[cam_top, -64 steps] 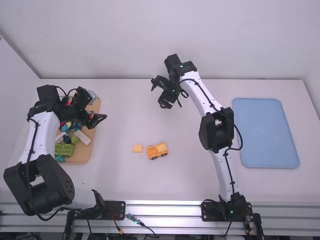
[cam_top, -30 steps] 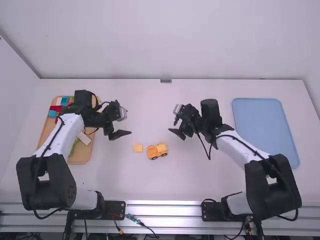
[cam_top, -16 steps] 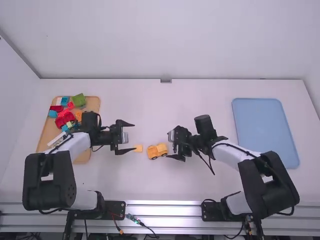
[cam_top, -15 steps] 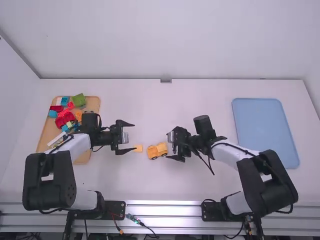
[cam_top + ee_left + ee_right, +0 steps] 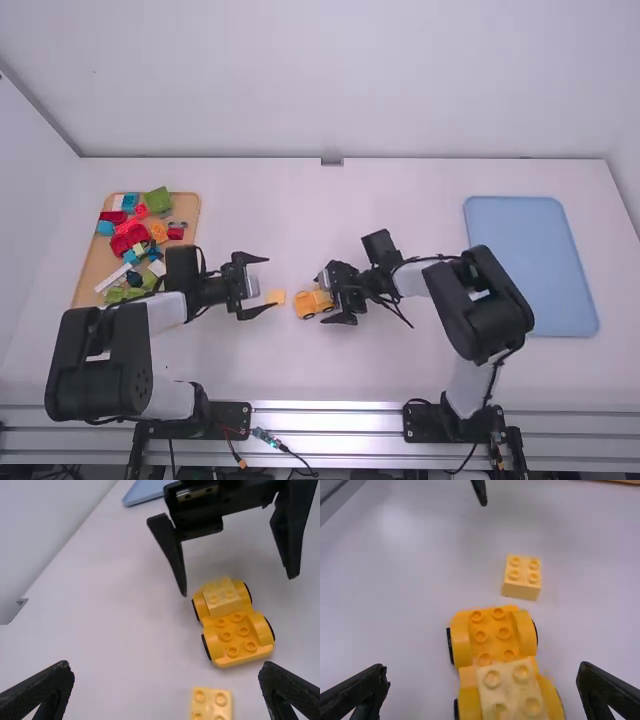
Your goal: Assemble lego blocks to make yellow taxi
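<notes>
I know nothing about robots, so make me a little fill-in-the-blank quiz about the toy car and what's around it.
The loose yellow block has ____ studs on top.
The toy car has wheels edged in the colour ____.
The colour of the tray at the table's right side is ____.
The number of claws, counting the left claw and right claw, whose fingers are apart is ____.

Missing words: four; black; blue; two

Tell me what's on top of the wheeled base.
A yellow block sits on one end of the wheeled base; the other end shows bare studs. What lies directly under the yellow block is the wheeled base.
</notes>
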